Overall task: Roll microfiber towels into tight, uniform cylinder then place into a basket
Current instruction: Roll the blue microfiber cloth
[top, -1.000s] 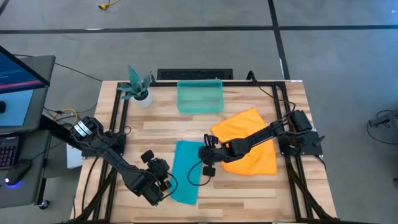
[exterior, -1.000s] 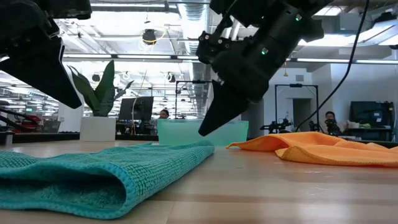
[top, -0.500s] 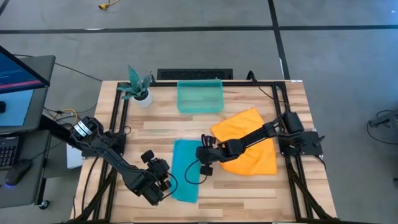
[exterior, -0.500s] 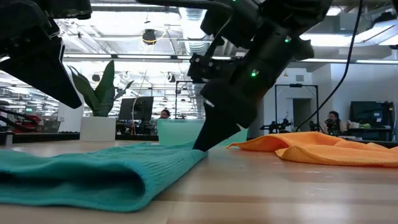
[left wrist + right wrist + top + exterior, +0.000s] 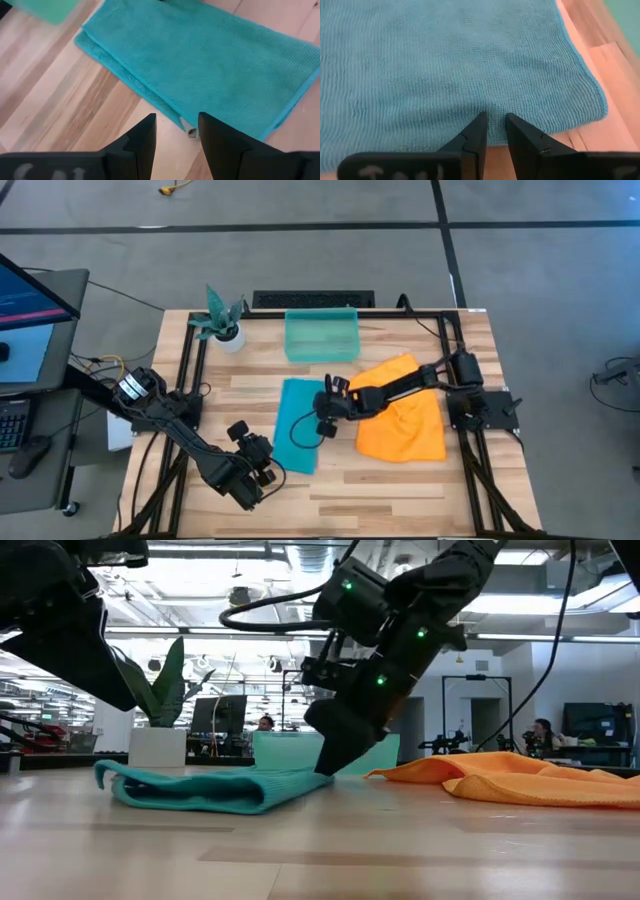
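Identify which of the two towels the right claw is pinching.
The teal-blue towel: the right claw is shut on its edge near the table's middle, while the orange-yellow towel lies loose beside it under the right arm.

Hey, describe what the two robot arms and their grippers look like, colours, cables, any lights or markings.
Both arms are black and jointed. The left arm has a white-ringed joint near its base and yellow wiring beside it. The right arm shows small green lights in the low view, and a black cable loops down from its wrist. The left gripper and right gripper each have two dark, wedge-shaped fingers, with faint pale lettering below them.
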Robot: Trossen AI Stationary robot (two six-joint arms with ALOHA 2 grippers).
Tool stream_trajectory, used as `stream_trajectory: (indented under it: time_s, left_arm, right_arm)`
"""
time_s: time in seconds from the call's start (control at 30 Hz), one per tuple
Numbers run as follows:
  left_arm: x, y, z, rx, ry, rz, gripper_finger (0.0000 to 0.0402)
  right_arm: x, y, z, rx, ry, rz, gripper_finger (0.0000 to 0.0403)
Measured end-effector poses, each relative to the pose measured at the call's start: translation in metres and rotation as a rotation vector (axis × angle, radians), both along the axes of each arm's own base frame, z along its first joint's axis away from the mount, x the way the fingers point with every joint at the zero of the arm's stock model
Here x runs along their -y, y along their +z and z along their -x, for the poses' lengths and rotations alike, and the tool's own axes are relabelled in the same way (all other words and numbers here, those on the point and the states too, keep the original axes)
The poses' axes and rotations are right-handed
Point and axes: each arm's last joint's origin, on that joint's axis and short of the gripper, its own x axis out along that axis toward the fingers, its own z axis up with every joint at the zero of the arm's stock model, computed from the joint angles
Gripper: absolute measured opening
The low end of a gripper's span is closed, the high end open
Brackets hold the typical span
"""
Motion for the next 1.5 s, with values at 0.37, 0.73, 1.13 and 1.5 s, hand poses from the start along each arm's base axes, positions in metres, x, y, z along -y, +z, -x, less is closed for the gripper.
stream_trajectory:
  time_s: [0.37, 0.73, 1.13, 1.5]
  left_arm:
    - [0.000, 0.000, 0.000, -0.016, -0.004, 0.012, 0.0139]
    - [0.001, -0.001, 0.001, -0.070, -0.037, 0.030, 0.0141]
    - [0.004, -0.001, -0.002, -0.087, -0.107, 0.028, 0.0193]
    - [0.037, 0.001, 0.015, -0.091, -0.439, -0.093, 0.0194]
  right_arm:
    - [-0.026, 0.018, 0.005, 0.023, 0.135, 0.024, 0.0097]
    - [-0.038, 0.024, 0.009, 0.025, 0.174, 0.033, 0.0097]
    - [-0.089, 0.068, 0.041, 0.054, 0.269, 0.123, 0.0097]
    - [-0.125, 0.091, 0.065, 0.123, 0.326, 0.236, 0.0097]
